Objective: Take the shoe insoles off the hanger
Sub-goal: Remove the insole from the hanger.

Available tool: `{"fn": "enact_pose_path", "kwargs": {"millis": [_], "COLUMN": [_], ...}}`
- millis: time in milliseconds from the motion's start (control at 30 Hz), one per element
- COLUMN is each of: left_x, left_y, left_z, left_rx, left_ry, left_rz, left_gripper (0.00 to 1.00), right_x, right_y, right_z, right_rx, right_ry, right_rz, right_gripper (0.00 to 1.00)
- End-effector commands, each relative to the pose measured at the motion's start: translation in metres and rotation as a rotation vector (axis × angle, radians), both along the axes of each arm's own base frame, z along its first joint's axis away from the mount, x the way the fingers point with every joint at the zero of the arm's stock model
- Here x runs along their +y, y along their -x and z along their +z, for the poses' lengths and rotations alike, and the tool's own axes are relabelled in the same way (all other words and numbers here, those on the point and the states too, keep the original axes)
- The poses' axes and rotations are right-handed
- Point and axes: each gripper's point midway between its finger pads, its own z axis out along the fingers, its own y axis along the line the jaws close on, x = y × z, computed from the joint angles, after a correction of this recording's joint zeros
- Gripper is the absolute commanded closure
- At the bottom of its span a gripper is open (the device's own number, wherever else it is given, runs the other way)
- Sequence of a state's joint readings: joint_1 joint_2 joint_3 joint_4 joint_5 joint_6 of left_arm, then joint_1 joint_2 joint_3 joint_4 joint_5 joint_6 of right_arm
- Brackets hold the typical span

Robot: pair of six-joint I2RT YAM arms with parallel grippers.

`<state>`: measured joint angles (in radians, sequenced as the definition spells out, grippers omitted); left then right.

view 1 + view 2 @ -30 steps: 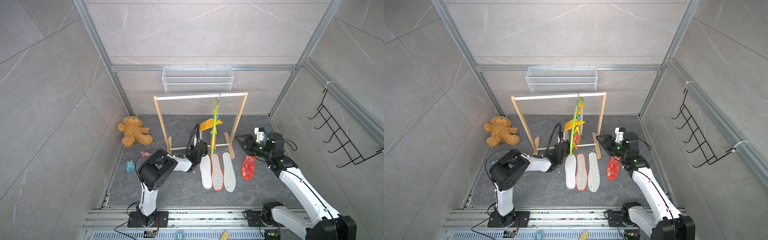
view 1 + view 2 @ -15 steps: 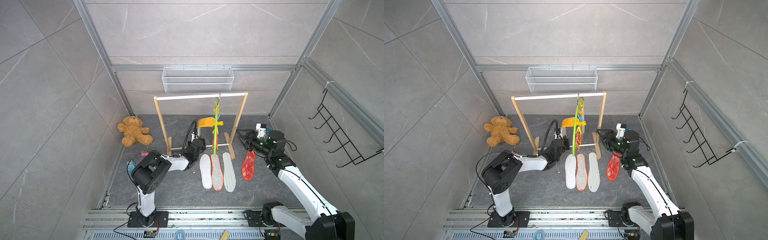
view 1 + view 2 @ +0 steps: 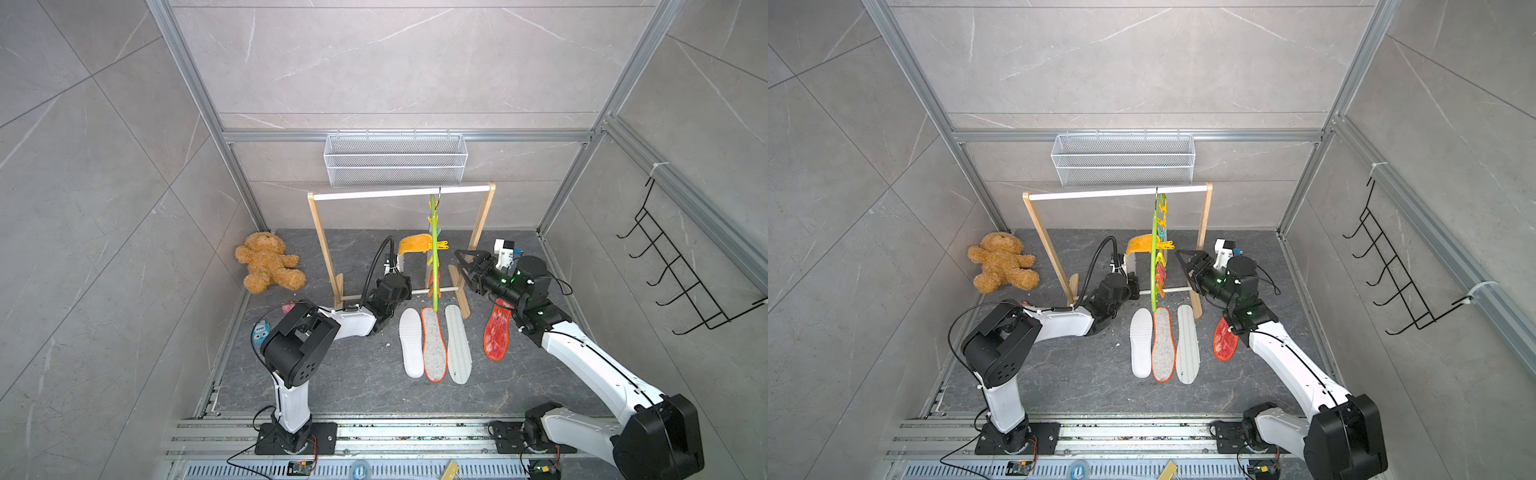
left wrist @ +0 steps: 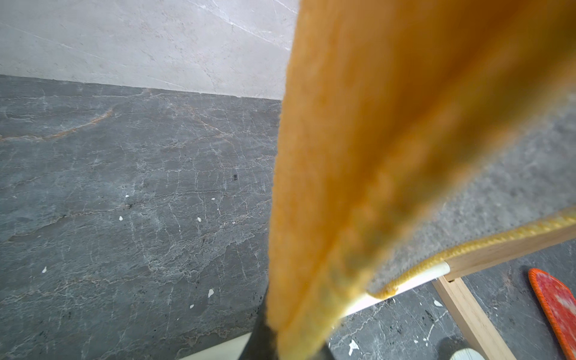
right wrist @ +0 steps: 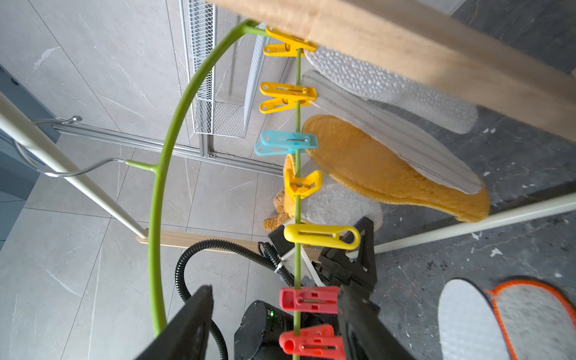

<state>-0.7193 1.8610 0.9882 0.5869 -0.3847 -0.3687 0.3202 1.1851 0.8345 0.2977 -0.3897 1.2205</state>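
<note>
Left wrist, orange-yellow insole blurred, cut off

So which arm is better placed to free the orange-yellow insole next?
Left: the left hand is shut on the orange-yellow insole clipped to the hanger; the right hand stands open by the clips, empty.
</note>
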Motion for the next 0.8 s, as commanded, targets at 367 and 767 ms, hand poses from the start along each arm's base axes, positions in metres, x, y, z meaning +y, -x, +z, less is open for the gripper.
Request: {"fn": "enact_pose_path", "kwargs": {"millis": [367,767], "left_x": [-0.008,-0.012], "left_y": [-0.011,-0.015], "left_z": [0.047,0.052], "left_rx": [-0.057,-0.055], "left_ry": [0.059,0.072], "left_rz": [-0.041,-0.054], "left_gripper": [1.00,1.00], "right_x": [0.001,0.002], "right_y": [-0.032,-0.045], "right_z": [0.014,0.003], "right_rx": [-0.077,-0.055], "right_ry": [-0.058,-0.081], "right_rz": [-0.140,-0.166], "right_gripper": [0.44,0.44]}}
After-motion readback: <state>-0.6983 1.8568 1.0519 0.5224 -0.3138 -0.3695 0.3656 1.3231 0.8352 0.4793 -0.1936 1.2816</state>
